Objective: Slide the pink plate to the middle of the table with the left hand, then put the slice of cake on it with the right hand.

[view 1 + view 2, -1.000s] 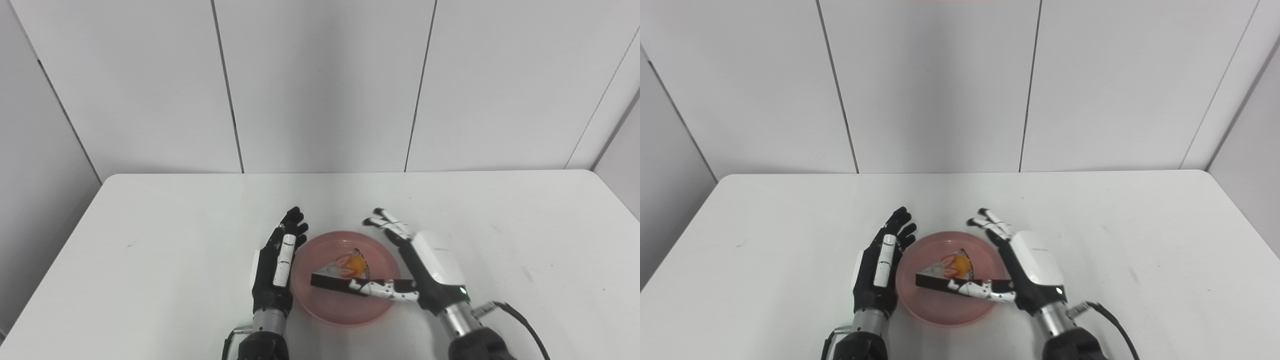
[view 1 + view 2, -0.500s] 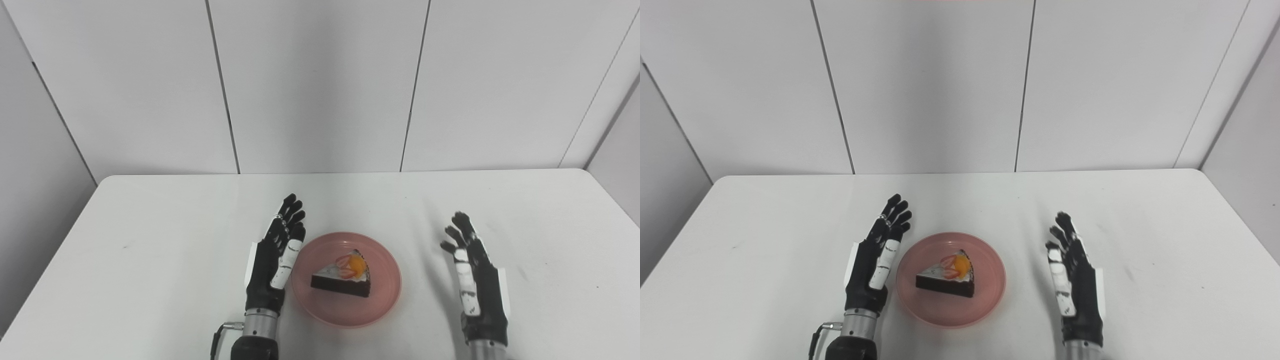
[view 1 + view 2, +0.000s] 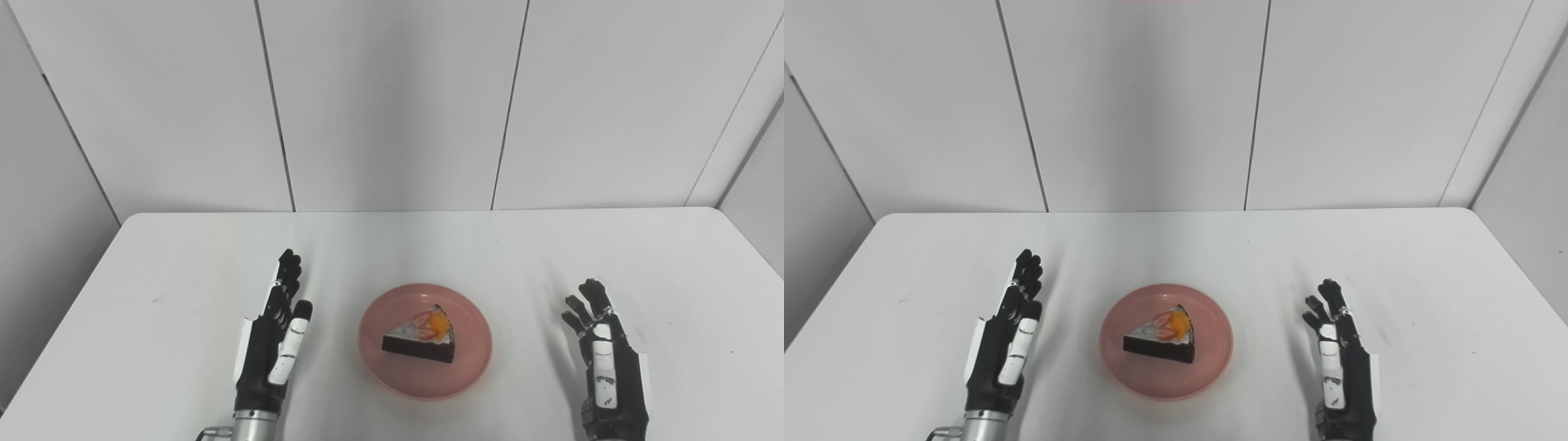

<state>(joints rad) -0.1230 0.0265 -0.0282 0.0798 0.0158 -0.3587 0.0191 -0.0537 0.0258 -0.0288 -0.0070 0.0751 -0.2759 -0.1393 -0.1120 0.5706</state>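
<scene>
The pink plate (image 3: 471,361) lies near the middle of the white table's front half. A slice of dark cake (image 3: 420,339) with white icing, strawberry and orange on top sits on the plate. My left hand (image 3: 269,346) is open and empty, palm facing the plate, well to the plate's left. My right hand (image 3: 606,367) is open and empty, well to the plate's right. Neither hand touches the plate or the cake. The same shows in the right eye view: plate (image 3: 1213,367), cake (image 3: 1160,338), left hand (image 3: 1003,343), right hand (image 3: 1342,367).
The white table (image 3: 184,257) has rounded far corners and bears only the plate. Grey wall panels stand behind it.
My right hand let go of the cake on the plate and drew back to the right. My left hand then moved left, away from the plate's rim. Plate and cake stay put.
</scene>
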